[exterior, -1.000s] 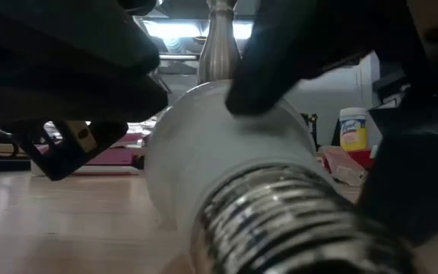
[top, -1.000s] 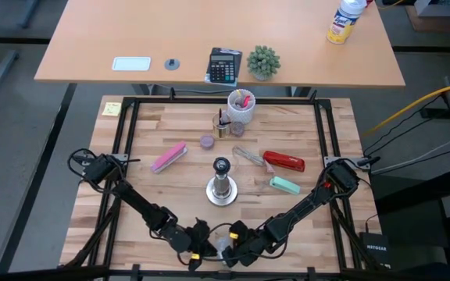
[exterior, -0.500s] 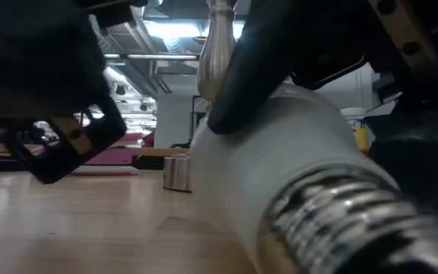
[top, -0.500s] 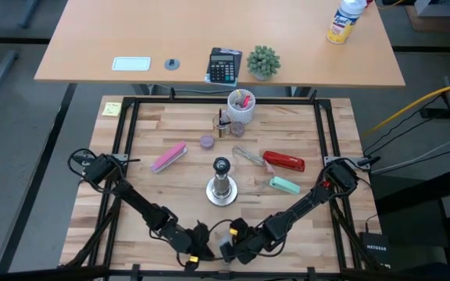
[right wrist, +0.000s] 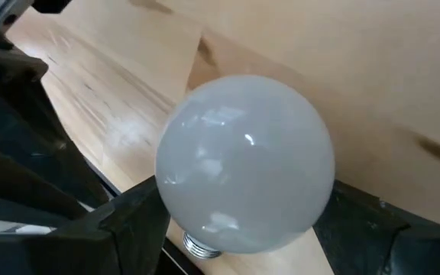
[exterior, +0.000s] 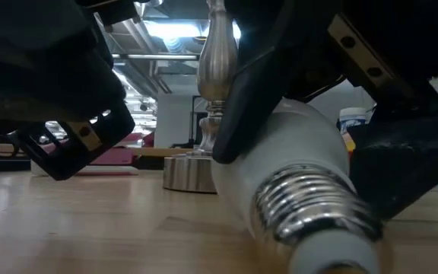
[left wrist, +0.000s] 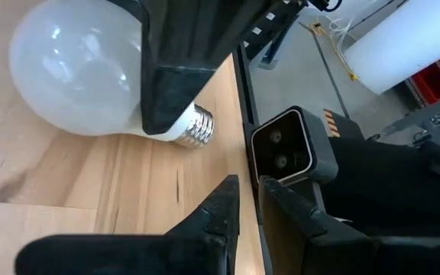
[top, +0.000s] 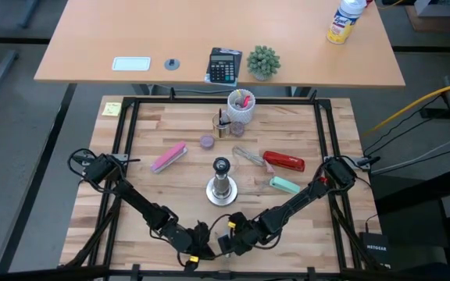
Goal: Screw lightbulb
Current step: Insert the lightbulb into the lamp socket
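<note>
Lightbulb (exterior: 280, 167): white frosted globe held tilted on its side between the right hand's fingers, just over the wooden counter (top: 178, 125) at the 6 o'clock edge, in front of the socket stand; its silvery screw base points toward the low camera.
Right hand (top: 226, 243): reaches in from 4 o'clock and sits at the 6 o'clock edge with its fingers (right wrist: 136, 221) spread wide, one on each side of the bulb's globe; the right wrist view shows them hugging the glass.
Left hand (top: 198, 251): comes in from 8 o'clock and rests just beside the right hand, at the bulb's 9 o'clock side; its fingers (left wrist: 220, 214) are pressed nearly together and pinch nothing.
Socket stand (top: 222, 186): silver metal, upright on its round base at the counter's centre, well apart from the bulb toward 12 o'clock.
Other items: a pink eraser-like block (top: 169, 157) at 10 o'clock of the stand, a small purple cap (top: 207, 141) at 11 o'clock, a red stapler (top: 283, 161) at 2 o'clock, a mint-green block (top: 284, 185) at 3 o'clock, and a white cup (top: 241, 104) at 12 o'clock.
</note>
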`<state>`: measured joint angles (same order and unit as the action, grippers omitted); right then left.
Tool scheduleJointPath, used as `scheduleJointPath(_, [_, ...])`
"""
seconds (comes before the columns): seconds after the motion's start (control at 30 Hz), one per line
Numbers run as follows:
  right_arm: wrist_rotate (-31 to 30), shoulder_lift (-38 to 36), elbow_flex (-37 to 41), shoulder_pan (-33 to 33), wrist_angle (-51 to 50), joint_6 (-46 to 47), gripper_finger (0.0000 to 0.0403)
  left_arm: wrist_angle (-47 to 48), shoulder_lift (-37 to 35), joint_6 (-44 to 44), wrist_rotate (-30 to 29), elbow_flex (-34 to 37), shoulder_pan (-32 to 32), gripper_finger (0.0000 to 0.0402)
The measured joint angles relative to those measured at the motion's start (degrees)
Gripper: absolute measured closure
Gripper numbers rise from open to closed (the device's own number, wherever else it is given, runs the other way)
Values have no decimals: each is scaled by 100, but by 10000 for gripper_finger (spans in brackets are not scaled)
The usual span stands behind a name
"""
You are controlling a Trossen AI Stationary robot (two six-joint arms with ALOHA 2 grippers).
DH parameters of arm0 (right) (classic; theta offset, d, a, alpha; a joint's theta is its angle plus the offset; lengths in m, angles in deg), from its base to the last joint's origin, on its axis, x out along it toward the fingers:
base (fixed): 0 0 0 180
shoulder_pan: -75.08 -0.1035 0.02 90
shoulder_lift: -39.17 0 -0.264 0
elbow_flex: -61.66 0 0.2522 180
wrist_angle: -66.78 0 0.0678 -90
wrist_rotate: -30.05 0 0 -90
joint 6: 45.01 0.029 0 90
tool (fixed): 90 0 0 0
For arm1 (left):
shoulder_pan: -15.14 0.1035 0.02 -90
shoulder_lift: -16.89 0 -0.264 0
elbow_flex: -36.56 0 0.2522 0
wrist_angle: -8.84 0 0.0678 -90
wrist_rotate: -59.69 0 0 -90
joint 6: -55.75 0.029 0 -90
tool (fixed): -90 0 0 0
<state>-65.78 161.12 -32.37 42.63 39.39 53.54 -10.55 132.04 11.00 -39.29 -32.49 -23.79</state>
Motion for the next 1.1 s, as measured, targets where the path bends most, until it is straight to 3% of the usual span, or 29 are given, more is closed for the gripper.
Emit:
scheduleJointPath(0.7, [1,2,19,21,-291,-640,113,2,-2,174,1,0,-4,357])
scheduleJointPath(1.0, [-199,6,28,-49,-240,-907,179,2,-2,175,2,0,-4,357])
scheduleJointPath(1.1, [-341,15,39,-102,-68,-1074,183,0,-4,177,2,0,-4,357])
